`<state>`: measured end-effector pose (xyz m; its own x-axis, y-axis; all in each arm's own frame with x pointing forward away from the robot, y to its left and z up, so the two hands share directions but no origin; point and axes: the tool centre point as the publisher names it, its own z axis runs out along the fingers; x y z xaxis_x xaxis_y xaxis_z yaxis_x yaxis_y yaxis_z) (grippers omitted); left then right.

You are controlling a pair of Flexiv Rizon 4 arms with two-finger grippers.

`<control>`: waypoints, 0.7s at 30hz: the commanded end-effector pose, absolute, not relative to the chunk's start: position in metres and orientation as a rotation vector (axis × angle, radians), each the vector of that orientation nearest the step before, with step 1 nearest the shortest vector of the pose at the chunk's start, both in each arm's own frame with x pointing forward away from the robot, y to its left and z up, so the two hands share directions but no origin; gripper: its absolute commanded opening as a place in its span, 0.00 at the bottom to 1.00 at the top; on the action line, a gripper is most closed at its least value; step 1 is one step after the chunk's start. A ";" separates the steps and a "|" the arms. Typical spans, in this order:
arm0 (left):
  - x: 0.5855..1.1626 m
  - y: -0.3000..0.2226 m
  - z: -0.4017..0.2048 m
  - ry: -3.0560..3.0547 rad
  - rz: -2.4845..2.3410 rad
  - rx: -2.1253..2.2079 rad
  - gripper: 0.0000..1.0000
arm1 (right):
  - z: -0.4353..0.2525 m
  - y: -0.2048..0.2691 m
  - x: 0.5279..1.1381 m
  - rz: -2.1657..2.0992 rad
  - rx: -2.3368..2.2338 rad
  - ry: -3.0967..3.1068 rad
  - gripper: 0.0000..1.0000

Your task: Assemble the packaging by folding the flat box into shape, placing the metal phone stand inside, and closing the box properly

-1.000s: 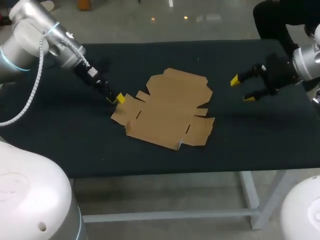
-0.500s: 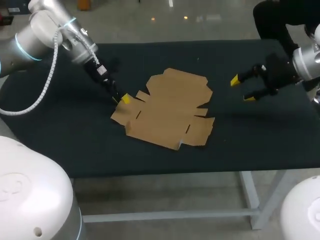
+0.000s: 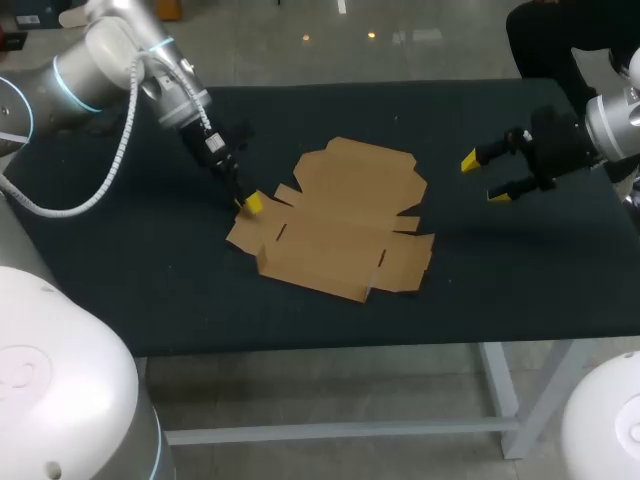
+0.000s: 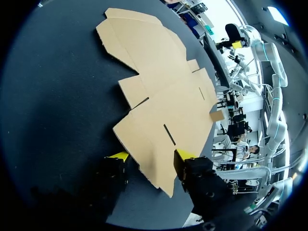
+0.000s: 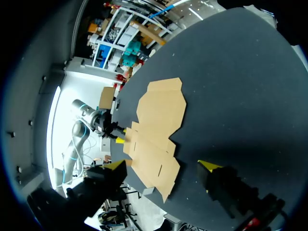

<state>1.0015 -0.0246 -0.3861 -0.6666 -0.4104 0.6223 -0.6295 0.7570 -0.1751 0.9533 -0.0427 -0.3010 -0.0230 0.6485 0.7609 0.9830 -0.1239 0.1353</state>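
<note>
Left claw (image 3: 248, 203) has slid rightward, nudging the flat cardboard box (image 3: 340, 220).
It straddles a tan corner flap, jaws apart; right claw (image 3: 483, 178) hangs wide open over the dark matte surface (image 3: 130, 280).

surface: black-topped table (image 3: 520, 290) | on it: flat brown cardboard box (image 3: 335, 220), unfolded

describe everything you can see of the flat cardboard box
The flat box is a plain brown cardboard blank, unfolded, lying flat on the dark table near its middle. Its outline is notched with flaps and cut slits. One corner flap sits between the open fingers of the left gripper; whether they touch it is unclear. Nothing lies on it.
</note>
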 end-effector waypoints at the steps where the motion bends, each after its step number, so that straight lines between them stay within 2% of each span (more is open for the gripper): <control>1: 1.006 -0.025 -0.389 -2.369 0.442 0.751 0.00 | -0.301 -0.044 0.953 -0.986 -1.803 -1.699 1.00; 21: 0.982 -0.010 -0.388 -2.200 0.755 1.081 0.00 | -0.301 -0.044 0.953 -0.986 -1.803 -1.699 1.00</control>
